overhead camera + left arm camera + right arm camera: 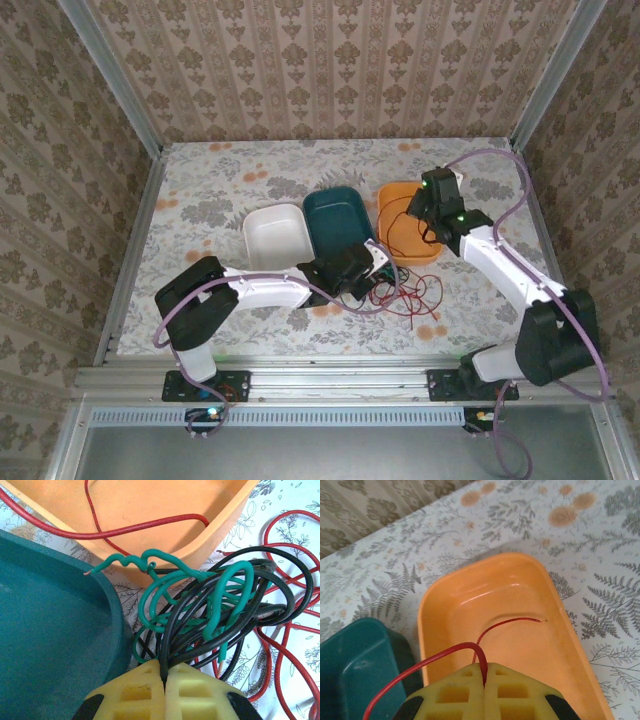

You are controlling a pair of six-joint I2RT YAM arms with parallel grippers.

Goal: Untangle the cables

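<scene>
The left gripper (164, 674) has its two yellow fingers pinched shut on a black cable (295, 575). Just past the fingers, the black cable loops round and round with a green cable (222, 605) in one messy ball. A red cable (292, 650) lies in big loops on the table (300, 510), to the right of the ball. Ahead of the ball sits the orange tub (165, 510), and the dark green tub (50, 630) is on the left.

The right gripper (484, 672) is also pinched shut, on the red cable. From its fingers the cable curves forward, and its bare tip rests inside the orange tub.

The cables look very light, thin and bendy. I think they keep their curls a bit, like springy string. Their skin looks smooth, so a loose pinch may slip. A good place to hold is near a free end. One green end pokes out up and to the left of the ball.
</scene>
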